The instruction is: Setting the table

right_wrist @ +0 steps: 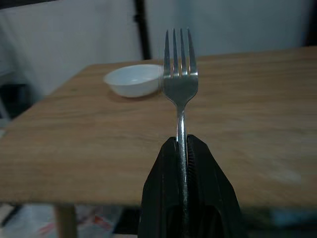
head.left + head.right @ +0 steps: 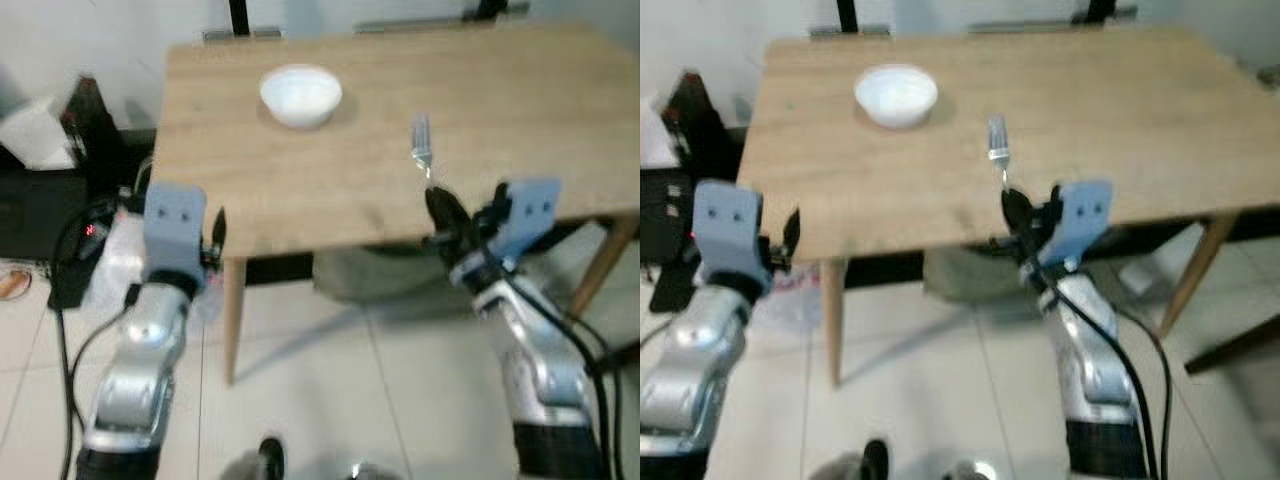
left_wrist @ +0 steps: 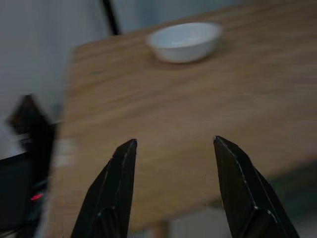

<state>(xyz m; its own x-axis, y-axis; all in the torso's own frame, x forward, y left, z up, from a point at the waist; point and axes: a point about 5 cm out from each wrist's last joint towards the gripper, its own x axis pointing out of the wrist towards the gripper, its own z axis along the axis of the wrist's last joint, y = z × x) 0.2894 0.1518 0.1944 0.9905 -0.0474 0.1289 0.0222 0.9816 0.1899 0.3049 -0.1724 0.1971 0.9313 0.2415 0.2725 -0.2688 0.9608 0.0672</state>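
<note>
Head views: you had the wooden table point(image 2: 520, 120) ahead, with the white bowl point(image 2: 300, 94) resting on it toward the far left corner. The right gripper point(image 2: 436, 205) sat at the table's near edge, clamped on the fork point(image 2: 421, 146), tines pointing away over the tabletop. The left gripper point(image 2: 217, 232) hung just off the table's near left corner. Left wrist view: its fingers point(image 3: 113, 188) stood apart, holding nothing, bowl beyond. Right wrist view: fingers pinched the fork's handle, tines upright, bowl beyond on the table.
</note>
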